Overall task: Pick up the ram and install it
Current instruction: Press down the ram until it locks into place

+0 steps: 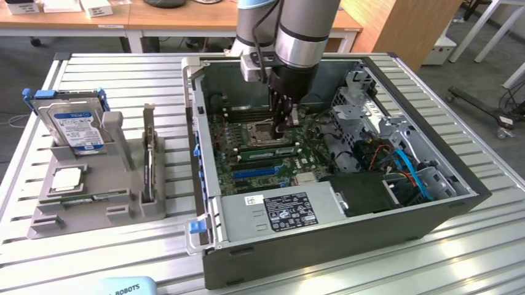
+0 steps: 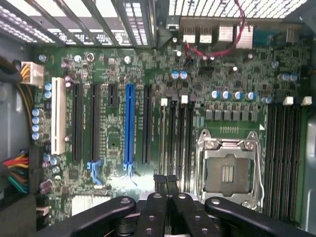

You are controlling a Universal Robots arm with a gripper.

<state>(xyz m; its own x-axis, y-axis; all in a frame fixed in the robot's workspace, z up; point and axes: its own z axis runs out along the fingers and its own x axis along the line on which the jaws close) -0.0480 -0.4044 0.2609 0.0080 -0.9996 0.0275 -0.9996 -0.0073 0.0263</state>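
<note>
Slatted desk [image 1: 123,258] carries the open computer case [image 1: 459,190], where the gripper [image 1: 283,120], pressed together, should bear squarely down on the ram [image 1: 271,152].

Green motherboard [image 2: 232,74] with one blue slot [image 2: 129,126], one white slot [image 2: 59,116]; black gripper [image 2: 166,183]; grey holder [image 1: 94,206].

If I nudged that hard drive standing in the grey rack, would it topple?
Probably not easily: the hard drive stands on edge in a slot of the grey rack. Its metal casing looks rigid and likely heavy for its size. The glossy label may be slippery.
</note>
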